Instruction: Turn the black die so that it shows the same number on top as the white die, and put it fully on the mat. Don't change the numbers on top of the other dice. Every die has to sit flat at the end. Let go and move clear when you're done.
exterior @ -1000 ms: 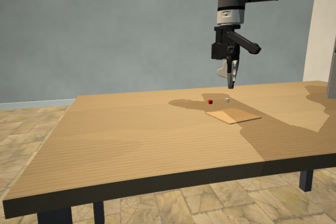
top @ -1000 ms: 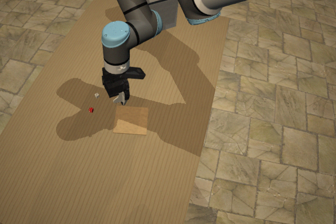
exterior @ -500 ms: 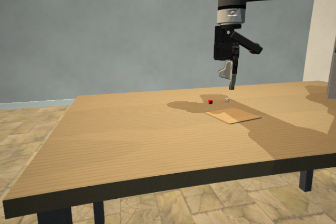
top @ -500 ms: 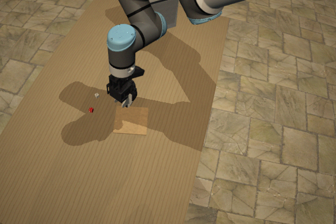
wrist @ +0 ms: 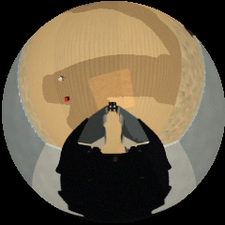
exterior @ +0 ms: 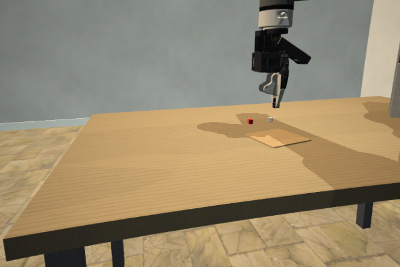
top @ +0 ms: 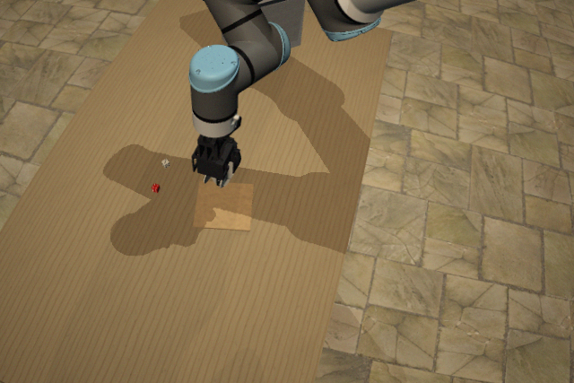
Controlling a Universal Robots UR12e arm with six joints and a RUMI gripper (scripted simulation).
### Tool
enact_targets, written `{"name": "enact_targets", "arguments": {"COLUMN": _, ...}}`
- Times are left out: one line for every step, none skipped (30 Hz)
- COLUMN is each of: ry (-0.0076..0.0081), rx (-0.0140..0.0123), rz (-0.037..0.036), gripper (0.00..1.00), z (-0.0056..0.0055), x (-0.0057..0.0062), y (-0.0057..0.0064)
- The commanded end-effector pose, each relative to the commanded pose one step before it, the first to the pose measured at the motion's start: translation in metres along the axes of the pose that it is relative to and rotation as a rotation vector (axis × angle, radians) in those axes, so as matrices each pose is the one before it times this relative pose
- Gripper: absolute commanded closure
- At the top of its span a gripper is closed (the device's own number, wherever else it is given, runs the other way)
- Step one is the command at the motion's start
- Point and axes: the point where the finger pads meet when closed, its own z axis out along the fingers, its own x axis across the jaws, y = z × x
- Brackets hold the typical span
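We find no text, label, brand or sign to read in any view. The pips on the white die (top: pixel 165 163), the red die (top: pixel 156 187) and the black die (wrist: pixel 112 107) are too small for us to count.

We see a wooden table (exterior: pixel 135 173) with fine grain lines running along its length and a dark edge band along the near side. It stands on dark legs (exterior: pixel 364 214), one at the right and others at the near left corner. Broad dark shadows (top: pixel 306 105) fall across its top. Under and around the table lies a floor (top: pixel 463 184) of irregular stone tiles in tan and olive tones. Behind the table we see a plain grey-blue wall (exterior: pixel 129 37) with a pale skirting strip (exterior: pixel 39 125) at its foot, and a light column (exterior: pixel 381 40) rises at the far right
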Motion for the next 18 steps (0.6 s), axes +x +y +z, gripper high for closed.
{"name": "enact_targets", "arguments": {"ry": 0.00365, "rx": 0.00131, "rz": -0.07494, "gripper": 1.0, "z": -0.00037, "x": 0.00283, "y": 0.00174}}
{"name": "enact_targets", "arguments": {"ry": 0.00006, "rx": -0.00006, "rz": -0.00838, "gripper": 1.0, "z": 0.0, "x": 0.00034, "y": 0.00019}}
{"name": "enact_targets", "arguments": {"ry": 0.0, "rx": 0.0, "rz": 0.0, "gripper": 1.0, "z": 0.0, "x": 0.0, "y": 0.0}}
{"name": "enact_targets", "arguments": {"ry": 0.0, "rx": 0.0, "rz": 0.0, "gripper": 1.0, "z": 0.0, "x": 0.0, "y": 0.0}}
{"name": "enact_targets", "arguments": {"ry": 0.00005, "rx": -0.00005, "rz": -0.00703, "gripper": 1.0, "z": 0.0, "x": 0.00028, "y": 0.00017}}
{"name": "enact_targets", "arguments": {"ry": 0.00004, "rx": -0.00004, "rz": -0.00576, "gripper": 1.0, "z": 0.0, "x": 0.00023, "y": 0.00014}}
{"name": "enact_targets", "arguments": {"ry": 0.00003, "rx": -0.00004, "rz": -0.0046, "gripper": 1.0, "z": 0.0, "x": 0.00018, "y": 0.00011}}
{"name": "enact_targets", "arguments": {"ry": 0.00002, "rx": -0.00003, "rz": -0.00354, "gripper": 1.0, "z": 0.0, "x": 0.00014, "y": 0.00009}}
{"name": "enact_targets", "arguments": {"ry": 0.00002, "rx": -0.00002, "rz": -0.00259, "gripper": 1.0, "z": 0.0, "x": 0.0001, "y": 0.00006}}
{"name": "enact_targets", "arguments": {"ry": 0.00001, "rx": -0.00001, "rz": -0.00178, "gripper": 1.0, "z": 0.0, "x": 0.00007, "y": 0.00004}}
{"name": "enact_targets", "arguments": {"ry": 0.00001, "rx": -0.00001, "rz": -0.0011, "gripper": 1.0, "z": 0.0, "x": 0.00004, "y": 0.00003}}
{"name": "enact_targets", "arguments": {"ry": 0.0, "rx": 0.0, "rz": -0.00058, "gripper": 1.0, "z": 0.0, "x": 0.00002, "y": 0.00001}}
{"name": "enact_targets", "arguments": {"ry": 0.0, "rx": 0.0, "rz": -0.00022, "gripper": 1.0, "z": 0.0, "x": 0.00001, "y": 0.00001}}
{"name": "enact_targets", "arguments": {"ry": 0.0, "rx": 0.0, "rz": -0.00003, "gripper": 1.0, "z": 0.0, "x": 0.0, "y": 0.0}}
{"name": "enact_targets", "arguments": {"ry": 0.0, "rx": -0.00001, "rz": 0.0, "gripper": 1.0, "z": 0.0, "x": 0.0, "y": 0.0}}
{"name": "enact_targets", "arguments": {"ry": 0.0, "rx": -0.00008, "rz": 0.0, "gripper": 1.0, "z": 0.0, "x": 0.0, "y": 0.0}}
{"name": "enact_targets", "arguments": {"ry": -0.00001, "rx": -0.00021, "rz": 0.00001, "gripper": 1.0, "z": 0.00001, "x": -0.00001, "y": 0.0}}
{"name": "enact_targets", "arguments": {"ry": -0.00001, "rx": -0.00041, "rz": 0.00001, "gripper": 1.0, "z": 0.00001, "x": -0.00002, "y": 0.0}}
